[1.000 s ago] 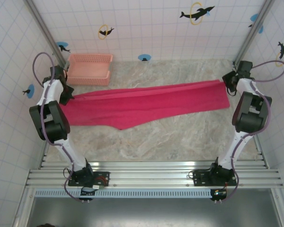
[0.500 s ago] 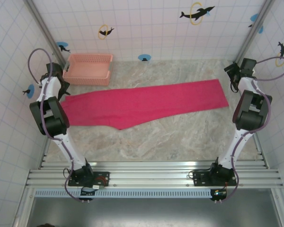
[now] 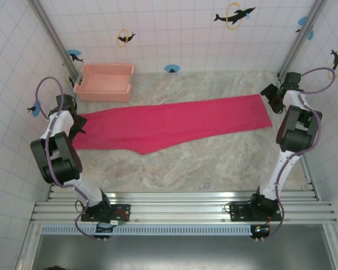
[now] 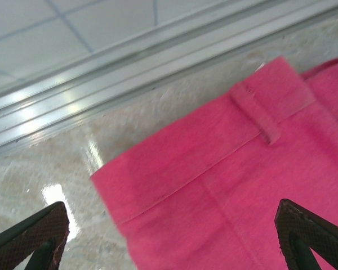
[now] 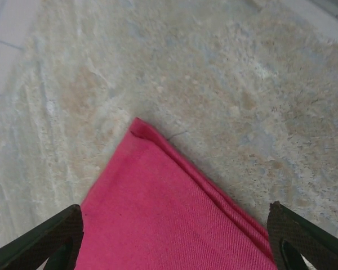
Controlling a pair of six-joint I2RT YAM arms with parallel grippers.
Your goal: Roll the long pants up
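From above, the bright magenta-pink soft cloth long pants [image 3: 169, 125] lie flat across the marbled tabletop [image 3: 203, 166]. My left pincer [image 3: 76, 127] is at their waistband end and my right pincer [image 3: 269, 97] at the hem end. At my left wrist, the pincer gapes wide over the waistband, gripping nothing. At my right wrist, the pincer is likewise spread over the hem corner.

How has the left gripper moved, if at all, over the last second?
Yes. In the top view the left gripper has drawn back from the basket toward the near edge, now open above the waistband end of the pants.
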